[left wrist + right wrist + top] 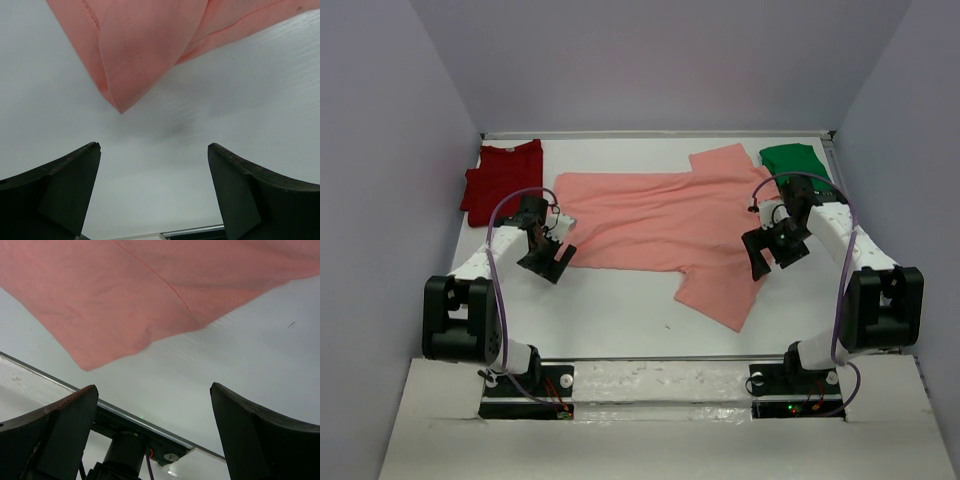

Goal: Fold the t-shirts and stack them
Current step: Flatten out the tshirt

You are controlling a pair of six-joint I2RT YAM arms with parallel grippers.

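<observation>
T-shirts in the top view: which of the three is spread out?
The salmon-pink t-shirt, spread wide in the middle; the dark red t-shirt and green t-shirt lie compact in the far left and right corners.

Writing on the t-shirts point(650, 215): none I can read.
Writing on the desk point(620, 320): none.
Brands, numbers, signs elsewhere: nothing legible from here.
</observation>
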